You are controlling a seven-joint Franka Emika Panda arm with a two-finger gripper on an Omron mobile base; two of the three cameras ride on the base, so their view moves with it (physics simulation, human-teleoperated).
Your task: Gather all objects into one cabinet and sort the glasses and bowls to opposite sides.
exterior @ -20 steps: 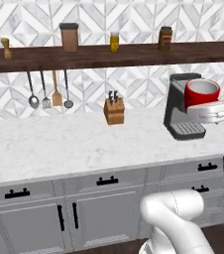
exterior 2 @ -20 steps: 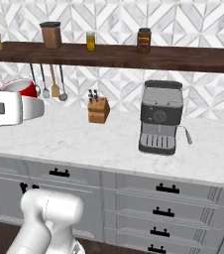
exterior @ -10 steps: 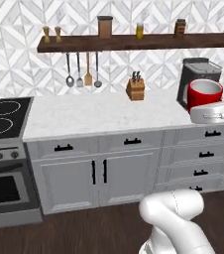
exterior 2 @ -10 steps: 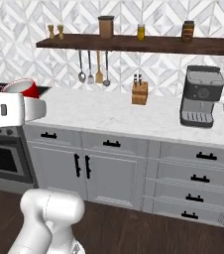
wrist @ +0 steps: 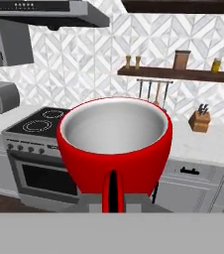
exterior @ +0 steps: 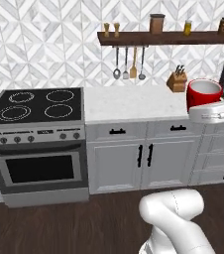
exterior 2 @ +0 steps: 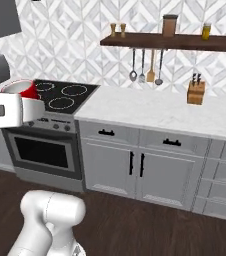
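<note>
Now claw (wrist: 114,196) clamped on handle of red cup (wrist: 115,144), cup upright, held high in open air before stove (exterior: 34,106); worktop (exterior: 134,101) well beyond, floor (exterior 2: 135,220) wide open below.

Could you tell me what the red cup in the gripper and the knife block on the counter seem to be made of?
The red cup looks like glazed ceramic or glossy plastic: smooth shiny red outside, plain white inside. The knife block looks like matte wood, going by its flat tan-brown colour, with dark handles on top. Both are rendered, so this is only a guess.
</note>
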